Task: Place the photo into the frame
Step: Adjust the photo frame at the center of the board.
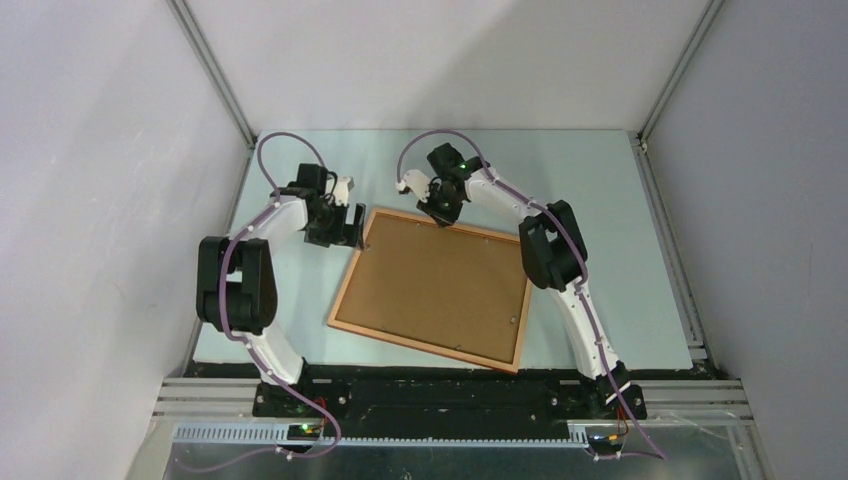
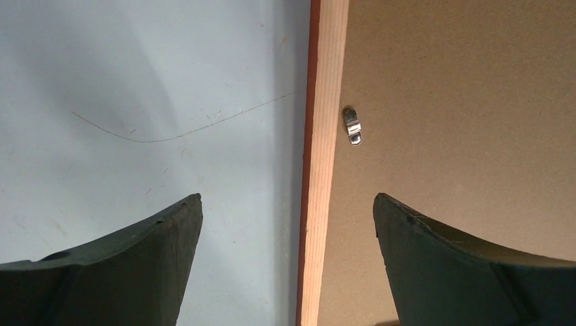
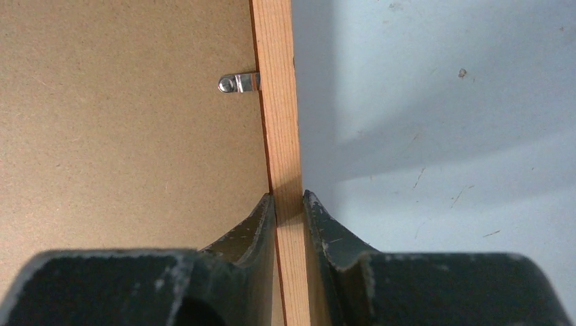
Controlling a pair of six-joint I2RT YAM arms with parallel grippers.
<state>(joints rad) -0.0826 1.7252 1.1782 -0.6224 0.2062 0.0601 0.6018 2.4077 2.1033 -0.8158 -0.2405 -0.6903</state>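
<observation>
The frame lies back-up on the table, its thin orange-brown moulding round a brown backing board. My right gripper is at the far rail, and in the right wrist view it is shut on the pale wooden rail, one finger on each side. My left gripper hangs at the frame's far-left corner. In the left wrist view it is open, its wide-apart fingers straddling the left rail without touching it. The photo is out of view.
Small metal turn clips sit on the backing board beside the rails. The pale blue table is walled by white panels left, right and behind. A metal rail runs along the near edge by the arm bases.
</observation>
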